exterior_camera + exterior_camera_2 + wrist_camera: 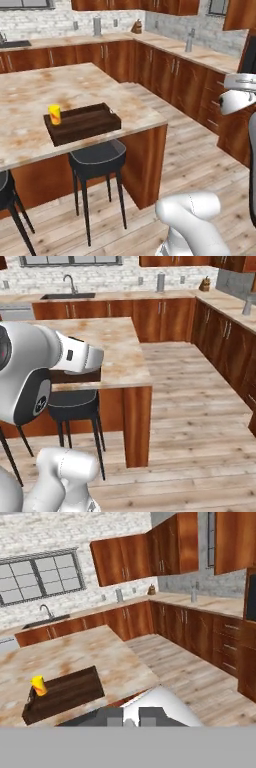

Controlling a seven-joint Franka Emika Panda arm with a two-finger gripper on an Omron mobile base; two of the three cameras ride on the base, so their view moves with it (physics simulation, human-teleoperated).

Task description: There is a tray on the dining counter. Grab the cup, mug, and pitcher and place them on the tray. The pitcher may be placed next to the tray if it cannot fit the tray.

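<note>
On the dining counter (75, 90) the cup (54, 114) already stands at the left end of the tray (85, 123), while the gripper (130, 716), open and empty, is well apart from it, probably free to fetch the next vessel.

Island table (85, 85): beige marble top with rust veining over brown wood sides. Dark brown wooden tray (87, 125) sits flat on it near the front edge, close to the table's right front corner, long side roughly parallel to that edge. Yellow cup (54, 114) stands upright at the tray's left end; can't tell if it's inside the rim or just beside it. Two black stools (97, 160) on the plank floor (195, 165), tucked under the front overhang.
</note>
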